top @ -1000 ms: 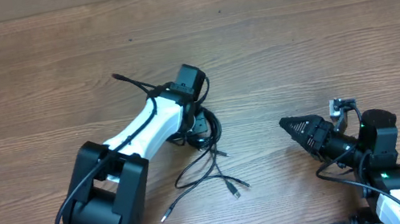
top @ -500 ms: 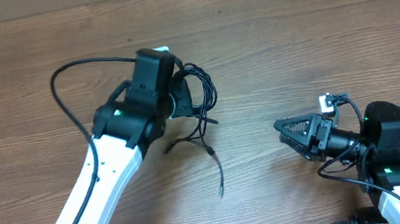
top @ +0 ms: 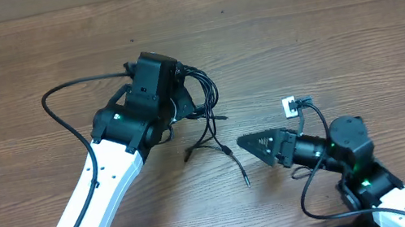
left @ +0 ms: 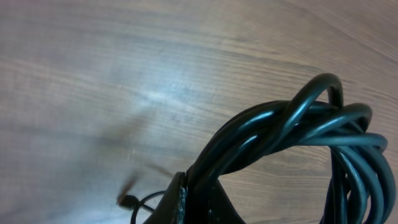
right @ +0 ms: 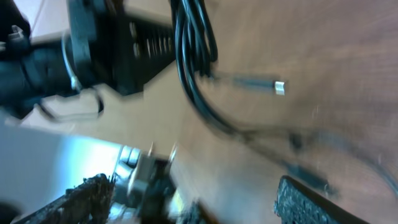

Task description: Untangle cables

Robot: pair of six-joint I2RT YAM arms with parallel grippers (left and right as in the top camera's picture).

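The cables (top: 203, 105) are thin black cords bundled in loops, lifted off the wooden table by my left gripper (top: 178, 105), which is shut on the bundle. Loose ends hang above the table, one plug (top: 244, 177) dangling near the right gripper. In the left wrist view the looped cords (left: 292, 130) fill the right side, pinched between the fingers (left: 186, 199). My right gripper (top: 246, 144) is open and empty, pointing left at the hanging ends. In the right wrist view the cables (right: 196, 43) hang ahead and a silver-tipped plug (right: 277, 87) shows between the spread fingers (right: 199, 199).
The wooden table (top: 353, 30) spreads around both arms. The left arm's thick black wire (top: 62, 112) arcs out to the left. A small white connector (top: 290, 105) on the right arm's wire sticks up above the right gripper.
My right arm has swung left toward the hanging cable ends. The left gripper has kept hold of the bundle, and the loose ends have shifted slightly to the right.
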